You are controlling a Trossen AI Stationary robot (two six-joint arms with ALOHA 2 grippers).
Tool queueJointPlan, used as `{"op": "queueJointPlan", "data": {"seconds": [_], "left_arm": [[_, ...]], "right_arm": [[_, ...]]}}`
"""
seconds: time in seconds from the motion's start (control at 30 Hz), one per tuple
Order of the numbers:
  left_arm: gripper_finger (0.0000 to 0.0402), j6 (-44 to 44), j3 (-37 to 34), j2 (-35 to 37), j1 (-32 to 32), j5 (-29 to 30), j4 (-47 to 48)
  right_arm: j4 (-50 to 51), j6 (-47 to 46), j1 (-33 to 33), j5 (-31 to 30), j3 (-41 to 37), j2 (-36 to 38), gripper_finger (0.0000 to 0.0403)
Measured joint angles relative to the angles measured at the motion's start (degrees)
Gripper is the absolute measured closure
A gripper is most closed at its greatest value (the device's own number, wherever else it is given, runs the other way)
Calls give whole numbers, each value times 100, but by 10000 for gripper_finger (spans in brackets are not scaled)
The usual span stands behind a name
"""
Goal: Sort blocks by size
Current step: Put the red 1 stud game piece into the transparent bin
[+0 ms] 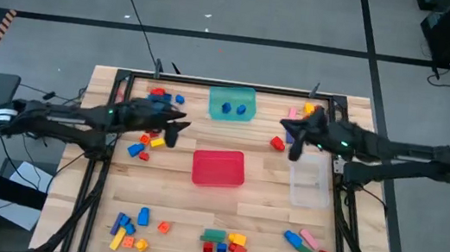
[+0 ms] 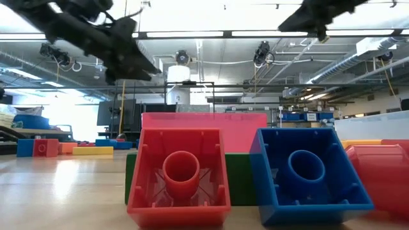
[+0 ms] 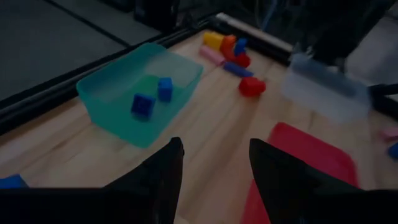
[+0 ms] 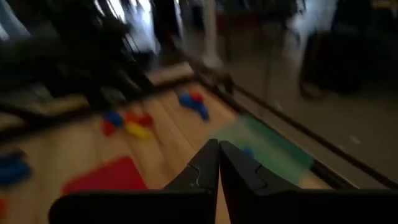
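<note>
Blocks (image 1: 146, 144) lie in loose groups on the wooden table: by my left gripper, at the far left (image 1: 161, 96), at the far right (image 1: 301, 112), and in a row along the near edge (image 1: 223, 242). A single red block (image 1: 278, 142) lies near my right gripper. Two blue blocks (image 3: 152, 96) lie in the teal tub (image 1: 232, 103). My left gripper (image 1: 174, 130) hangs above the table left of the red tub (image 1: 219, 167), open and empty (image 3: 214, 168). My right gripper (image 1: 296, 146) hangs above the clear tub's far end, shut and empty (image 4: 219, 163).
The clear tub (image 1: 312, 181) stands at the right, the red tub in the middle and the teal tub at the far edge. A dark frame (image 1: 345, 203) runs round the table. In the low view, red (image 2: 179, 176) and blue (image 2: 307, 176) blocks stand close to the camera.
</note>
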State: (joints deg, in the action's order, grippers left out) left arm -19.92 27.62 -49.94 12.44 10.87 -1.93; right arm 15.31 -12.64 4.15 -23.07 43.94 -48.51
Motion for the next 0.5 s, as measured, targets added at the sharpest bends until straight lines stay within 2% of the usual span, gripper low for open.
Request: {"op": "queueJointPlan", "data": {"seconds": [0.13,0.27,0.5], "left_arm": [[208,-6,-258,569,-97,-2,16],[208,122,-289,829,-131,-4,131],[208,137,-289,842,-132,-151,246]], "right_arm": [[1564,-588,385,88,1229,-1154,368],[3028,-1127,794,672,2072,-2144,355],[4206,-1495,1037,989,2392,-3286,298]]}}
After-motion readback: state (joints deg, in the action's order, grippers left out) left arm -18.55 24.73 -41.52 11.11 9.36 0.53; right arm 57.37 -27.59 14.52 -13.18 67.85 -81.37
